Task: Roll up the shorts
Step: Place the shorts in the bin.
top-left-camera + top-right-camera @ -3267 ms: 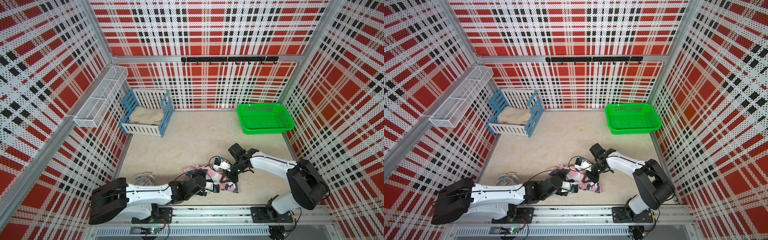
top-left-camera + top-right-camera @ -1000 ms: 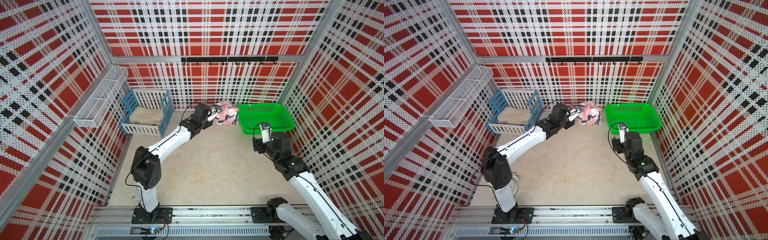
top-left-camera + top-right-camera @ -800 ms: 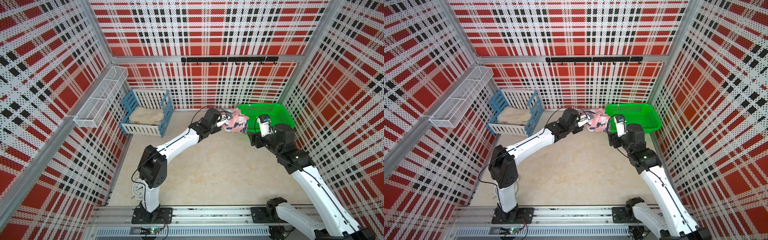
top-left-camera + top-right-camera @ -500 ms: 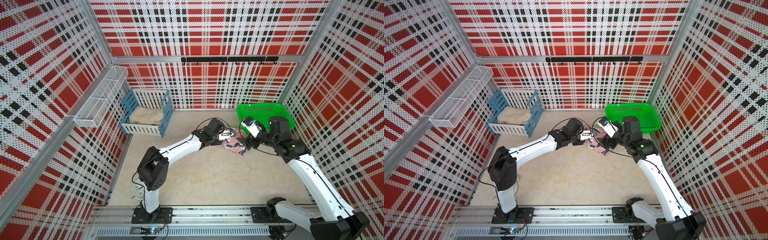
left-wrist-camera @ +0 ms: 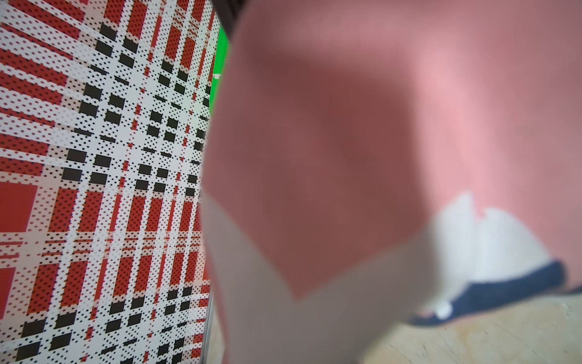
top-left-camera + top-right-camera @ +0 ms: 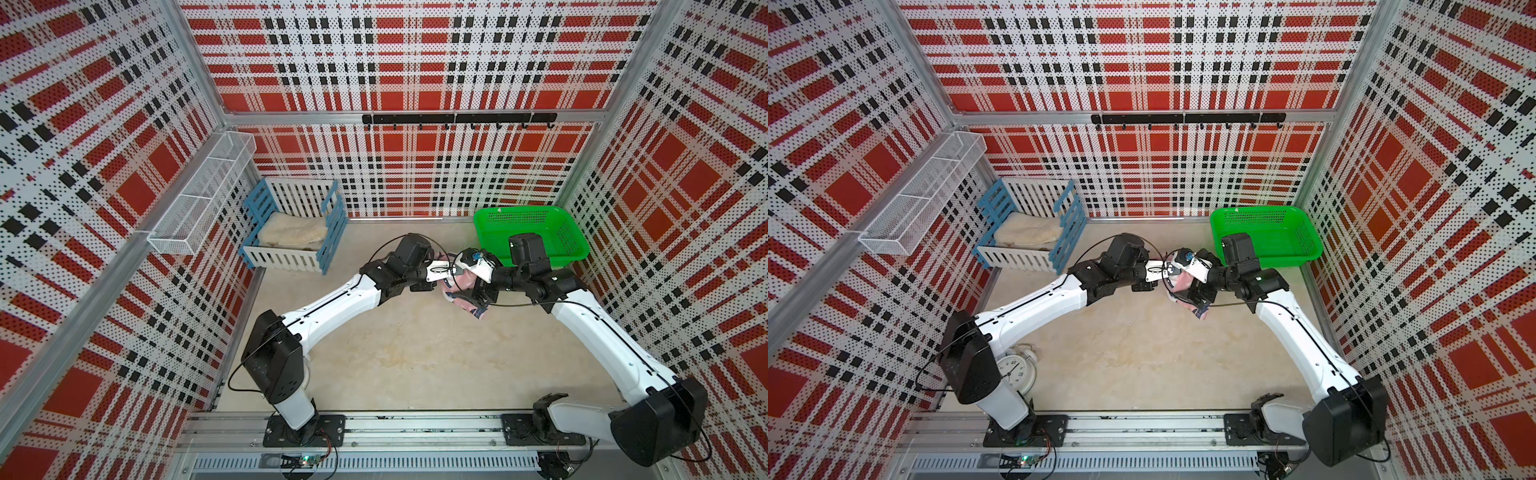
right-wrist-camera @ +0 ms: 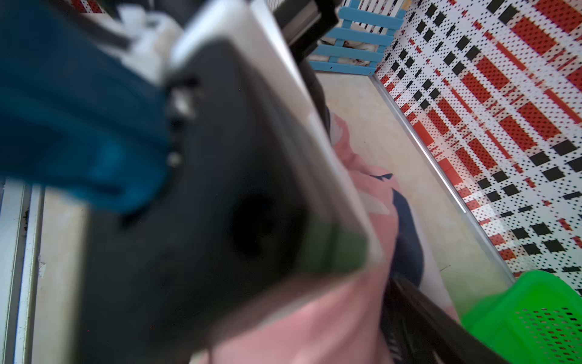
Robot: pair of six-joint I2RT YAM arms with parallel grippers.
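The shorts (image 6: 467, 303) are a bunched pink bundle with navy-and-white print, held in the air in front of the green basket in both top views. My left gripper (image 6: 451, 277) reaches in from the left and is shut on the shorts (image 6: 1183, 284). My right gripper (image 6: 476, 291) comes from the right, open, its black fingers (image 6: 1200, 297) set around the bundle's lower part. A loose end hangs toward the floor. Pink cloth (image 5: 378, 126) fills the left wrist view and hides the jaws. In the right wrist view the left gripper's body blocks most of the picture, with pink fabric (image 7: 315, 331) below it.
A green basket (image 6: 575, 253) stands at the back right, just behind my right wrist. A blue-and-white slatted crate (image 6: 291, 259) with a cream cloth sits back left under a white wire shelf (image 6: 199, 208). An alarm clock (image 6: 1017, 370) stands by the left arm's base.
My left arm carried the bundle up off the floor and back toward the middle. My right arm swung in from the right to meet it, and its jaws spread wider.
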